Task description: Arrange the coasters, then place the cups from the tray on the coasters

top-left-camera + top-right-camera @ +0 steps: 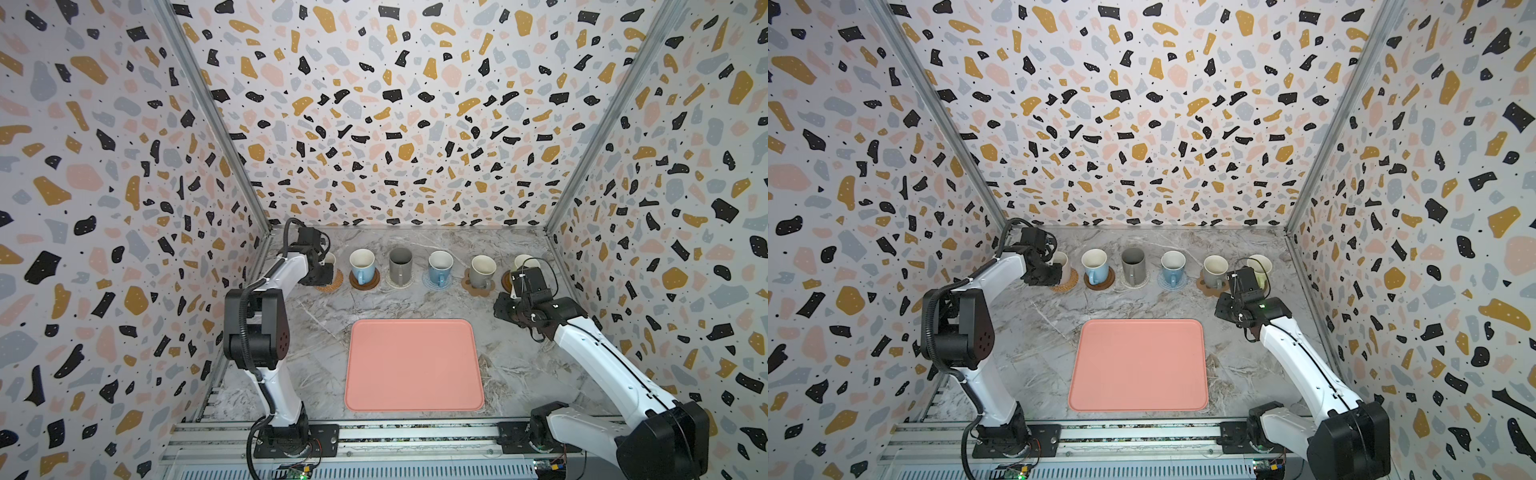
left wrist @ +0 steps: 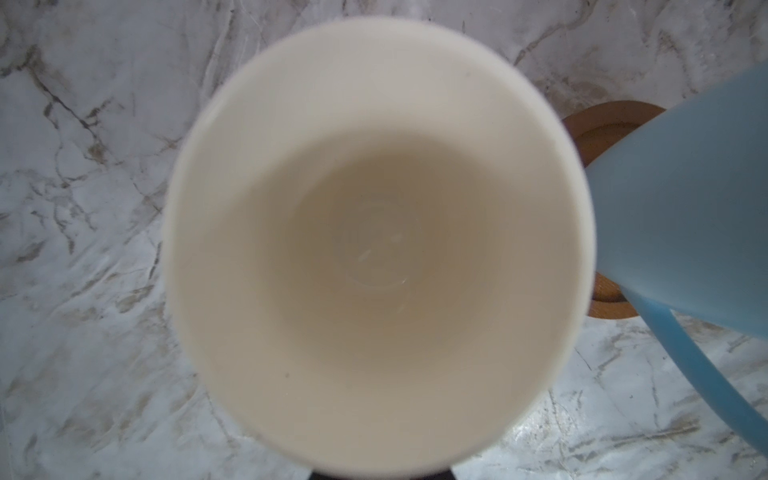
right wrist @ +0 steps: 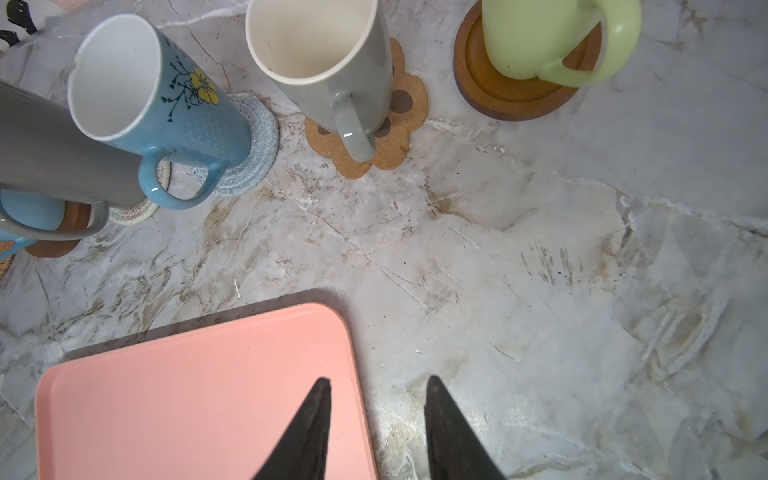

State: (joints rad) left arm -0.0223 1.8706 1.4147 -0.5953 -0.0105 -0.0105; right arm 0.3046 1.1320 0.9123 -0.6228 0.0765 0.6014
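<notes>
Six cups stand in a back row, each on a coaster. The pale pink cup [image 1: 331, 259] sits on the orange-tan woven coaster [image 1: 334, 286] at far left. My left gripper [image 1: 322, 275] is at its near side, and its jaws are hidden. The left wrist view looks straight down into this cup [image 2: 374, 249]. The light blue [image 1: 362, 264], dark grey [image 1: 400, 262], blue [image 1: 440, 266], grey [image 1: 482, 270] and light green [image 1: 524, 262] cups follow rightward. The salmon-pink tray [image 1: 413, 365] lies bare. My right gripper [image 3: 378, 380] hangs open and empty over the tray's [image 3: 187, 395] far right corner.
Patterned walls close in the marble table [image 1: 519, 357] on the left, back and right. A metal rail [image 1: 415, 436] with both arm bases runs along the front edge. The left arm's elbow [image 1: 255, 328] stands high beside the tray.
</notes>
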